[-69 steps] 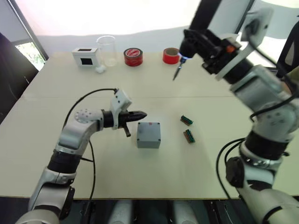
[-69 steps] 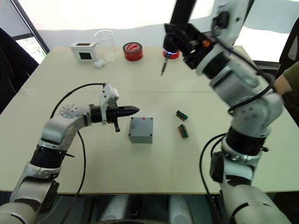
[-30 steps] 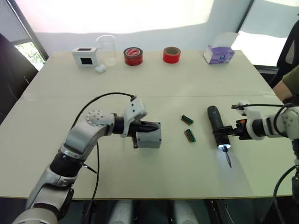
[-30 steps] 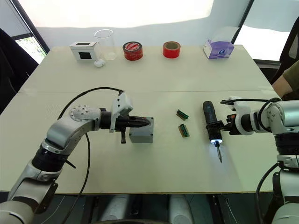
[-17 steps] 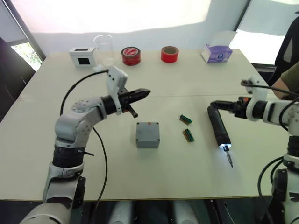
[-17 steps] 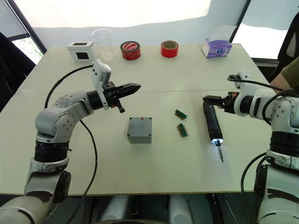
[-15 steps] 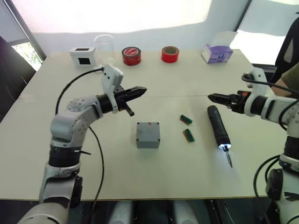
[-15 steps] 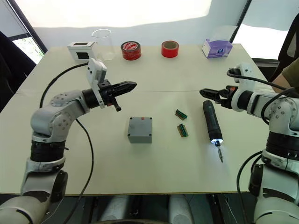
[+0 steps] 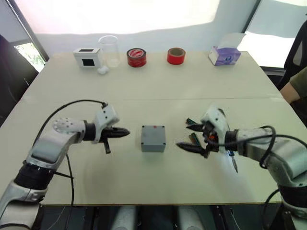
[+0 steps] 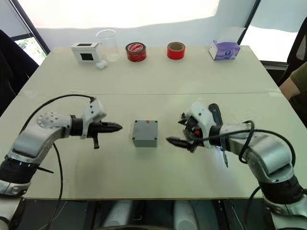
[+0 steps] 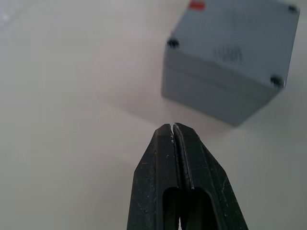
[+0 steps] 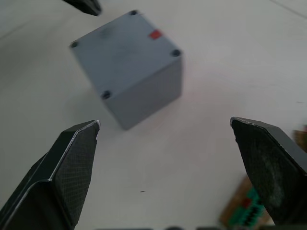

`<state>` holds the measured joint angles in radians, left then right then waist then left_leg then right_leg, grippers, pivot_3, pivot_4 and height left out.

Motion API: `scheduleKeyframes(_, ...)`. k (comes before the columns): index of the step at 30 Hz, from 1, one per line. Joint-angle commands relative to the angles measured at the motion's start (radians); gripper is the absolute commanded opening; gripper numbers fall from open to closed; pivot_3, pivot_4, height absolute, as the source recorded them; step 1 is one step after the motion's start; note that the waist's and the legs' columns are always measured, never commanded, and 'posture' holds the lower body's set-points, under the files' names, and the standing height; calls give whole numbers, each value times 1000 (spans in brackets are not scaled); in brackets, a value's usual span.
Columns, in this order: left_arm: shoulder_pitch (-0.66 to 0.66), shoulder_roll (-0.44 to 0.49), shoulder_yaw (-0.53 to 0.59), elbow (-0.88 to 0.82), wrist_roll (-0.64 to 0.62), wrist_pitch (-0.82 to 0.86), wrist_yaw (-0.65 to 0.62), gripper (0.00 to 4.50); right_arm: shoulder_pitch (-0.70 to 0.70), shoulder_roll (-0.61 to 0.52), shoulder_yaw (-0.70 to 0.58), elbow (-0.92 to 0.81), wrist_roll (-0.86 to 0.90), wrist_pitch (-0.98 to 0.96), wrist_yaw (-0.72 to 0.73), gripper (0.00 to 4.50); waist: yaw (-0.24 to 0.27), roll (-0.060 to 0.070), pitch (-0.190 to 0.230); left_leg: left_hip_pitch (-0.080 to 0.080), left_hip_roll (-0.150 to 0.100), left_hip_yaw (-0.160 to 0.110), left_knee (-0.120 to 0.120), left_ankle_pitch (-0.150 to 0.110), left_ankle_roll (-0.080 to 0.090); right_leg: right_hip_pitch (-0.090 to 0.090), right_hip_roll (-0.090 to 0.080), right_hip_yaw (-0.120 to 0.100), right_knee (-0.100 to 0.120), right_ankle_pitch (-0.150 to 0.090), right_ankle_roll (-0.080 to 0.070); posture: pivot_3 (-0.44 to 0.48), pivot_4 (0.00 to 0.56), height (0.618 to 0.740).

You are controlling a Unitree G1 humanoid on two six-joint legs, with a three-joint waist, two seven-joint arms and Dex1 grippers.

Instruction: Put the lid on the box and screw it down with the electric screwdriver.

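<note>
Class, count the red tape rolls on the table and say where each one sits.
2. One red tape roll stands at the far edge beside the clear beaker; the second roll stands to its right, nearer the tissue box.

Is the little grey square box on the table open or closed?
Closed. The small grey square box has its flat lid sitting flush on top, with dark screw spots at the corners and no hollow inside visible.

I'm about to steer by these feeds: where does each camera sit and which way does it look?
Left eye: on the head, looking forward and down at the table; both arms show.
Right eye: beside it, same scene.
Left wrist: on the left arm, looking along the shut left gripper at the box.
Right wrist: on the right arm, looking between the open right gripper fingers at the box.
All four share the box.
</note>
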<state>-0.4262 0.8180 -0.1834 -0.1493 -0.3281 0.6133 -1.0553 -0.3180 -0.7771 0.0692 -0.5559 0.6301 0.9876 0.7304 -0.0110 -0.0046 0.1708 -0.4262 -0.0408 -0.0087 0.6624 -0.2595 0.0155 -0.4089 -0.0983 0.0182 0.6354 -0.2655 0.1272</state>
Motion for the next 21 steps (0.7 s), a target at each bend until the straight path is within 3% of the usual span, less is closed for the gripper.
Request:
scheduleKeyframes(1, 1, -19, 2, -51, -9, 5, -1, 0, 3, 16, 59, -19, -39, -77, 23, 4467, 2, 0, 0, 0, 0, 0, 0, 0, 0, 0, 0, 0, 0, 0, 0, 0, 150, 740)
scheduleKeyframes(7, -6, -73, -41, -57, 28, -4, 24, 0, -7, 42, 184, 42, -134, -154, 41, 4467, 2, -1, 0, 0, 0, 0, 0, 0, 0, 1, 0, -1, 0, 0, 0, 0, 150, 740)
scheduleKeyframes(12, -61, -119, -91, 35, 98, -97, 19, 0, -44, 46, 261, 78, -178, -162, 81, 4467, 3, -1, 0, 0, 0, 0, 0, 0, 0, 1, 0, -1, 0, 0, 0, 0, 150, 740)
scheduleKeyframes(21, -198, -230, -108, 255, 164, -233, -1, 0, -63, 108, 226, 57, -86, -64, 110, 4467, 5, -1, 0, 0, 0, -1, 1, 0, 0, 1, 0, -2, 0, 0, 0, 0, 150, 740)
